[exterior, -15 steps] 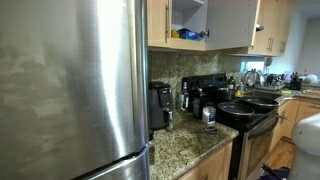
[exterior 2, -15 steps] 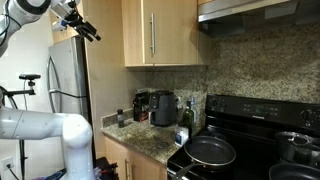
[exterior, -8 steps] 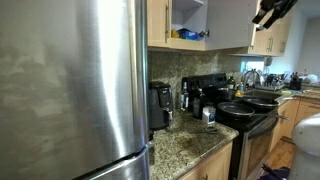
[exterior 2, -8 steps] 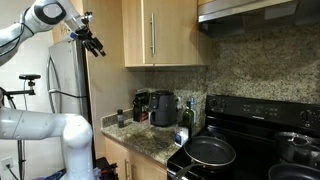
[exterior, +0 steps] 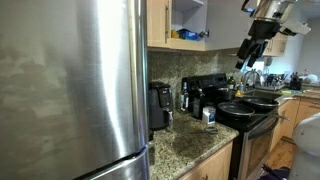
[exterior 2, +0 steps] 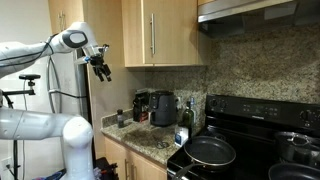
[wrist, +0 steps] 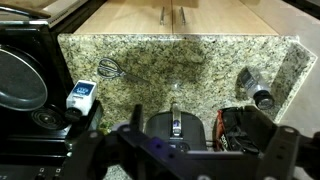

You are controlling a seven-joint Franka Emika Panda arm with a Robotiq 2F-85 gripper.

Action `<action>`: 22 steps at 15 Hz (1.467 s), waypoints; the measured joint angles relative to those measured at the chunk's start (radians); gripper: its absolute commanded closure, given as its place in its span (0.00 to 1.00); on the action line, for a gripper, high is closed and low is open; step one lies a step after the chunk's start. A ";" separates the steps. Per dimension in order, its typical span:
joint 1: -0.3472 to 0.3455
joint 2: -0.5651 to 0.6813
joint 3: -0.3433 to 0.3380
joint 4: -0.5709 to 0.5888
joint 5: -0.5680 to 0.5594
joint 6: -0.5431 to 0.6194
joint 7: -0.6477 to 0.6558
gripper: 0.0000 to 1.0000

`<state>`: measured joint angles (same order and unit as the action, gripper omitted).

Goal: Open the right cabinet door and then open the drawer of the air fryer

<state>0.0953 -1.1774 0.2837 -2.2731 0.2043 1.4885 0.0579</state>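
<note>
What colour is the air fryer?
Black. The air fryer shows best in an exterior view.

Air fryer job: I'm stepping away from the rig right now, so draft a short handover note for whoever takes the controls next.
The pincer is open and empty, in mid-air near the fridge, touching nothing.
The right cabinet door is swung open, with the shelves showing in an exterior view. That step is done.
The air fryer sits on the counter under that cabinet. Its drawer looks shut, and the handle is untouched.
Left to do: bring the pincer down to that handle, grip it and pull the drawer out.
</note>
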 measured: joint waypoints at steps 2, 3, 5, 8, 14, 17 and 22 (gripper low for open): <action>0.004 -0.004 -0.003 0.001 -0.001 -0.004 0.000 0.00; 0.004 0.005 0.003 -0.005 -0.002 -0.012 0.000 0.00; 0.003 0.058 0.031 -0.052 -0.002 -0.004 0.001 0.00; 0.003 0.202 0.081 -0.114 0.022 0.079 0.002 0.00; 0.013 0.458 0.110 -0.127 0.024 0.401 0.045 0.00; 0.022 0.461 0.108 -0.125 0.007 0.402 0.060 0.00; 0.029 0.545 0.118 -0.208 -0.085 0.604 0.133 0.00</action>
<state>0.1241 -0.6328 0.4022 -2.4808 0.1193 2.0926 0.1912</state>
